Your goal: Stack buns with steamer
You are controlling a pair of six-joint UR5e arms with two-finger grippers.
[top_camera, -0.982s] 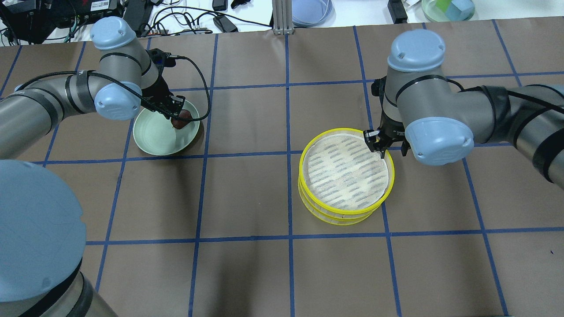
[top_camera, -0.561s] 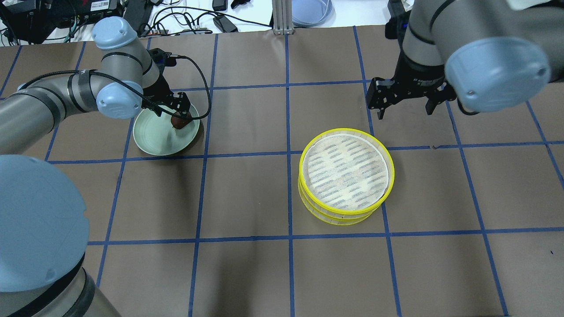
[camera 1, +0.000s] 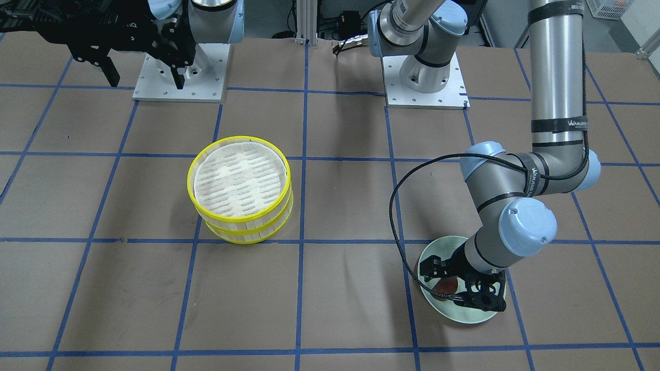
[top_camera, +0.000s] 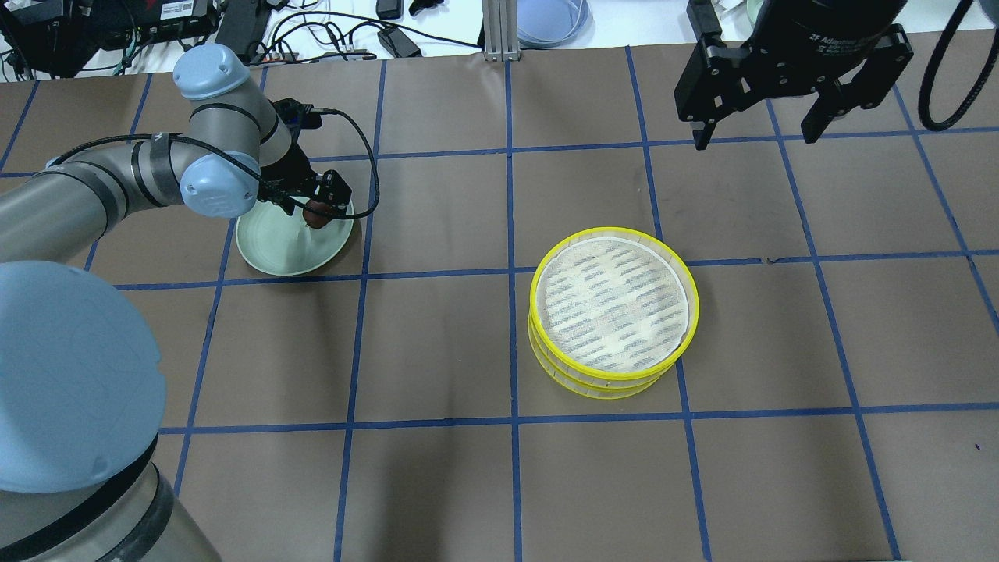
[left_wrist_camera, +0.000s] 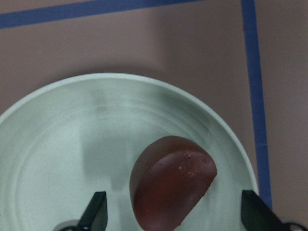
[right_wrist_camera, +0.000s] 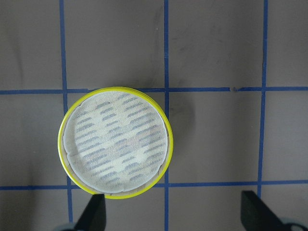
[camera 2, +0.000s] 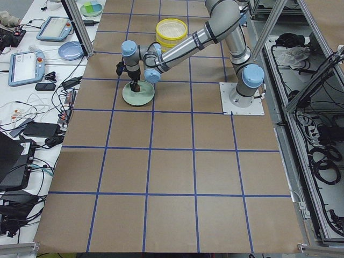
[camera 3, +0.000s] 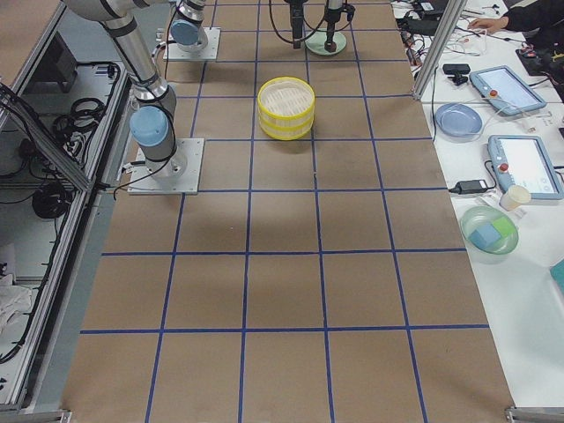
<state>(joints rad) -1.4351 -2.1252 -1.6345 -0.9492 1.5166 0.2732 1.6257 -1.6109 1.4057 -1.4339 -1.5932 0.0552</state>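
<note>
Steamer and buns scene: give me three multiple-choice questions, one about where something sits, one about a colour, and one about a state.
1. Where is the reddish-brown bun?
A. in the top steamer tray
B. on the pale green plate
C. on the bare table

2. What colour are the rims of the steamer?
A. yellow
B. blue
C. red

3. How is the right tool?
A. shut on a tray rim
B. shut on a bun
C. open and empty

Answers:
1 B, the left wrist view shows it lying on the plate.
2 A, bright yellow bands ring both stacked trays.
3 C, the overhead view shows it spread wide, holding nothing.
</note>
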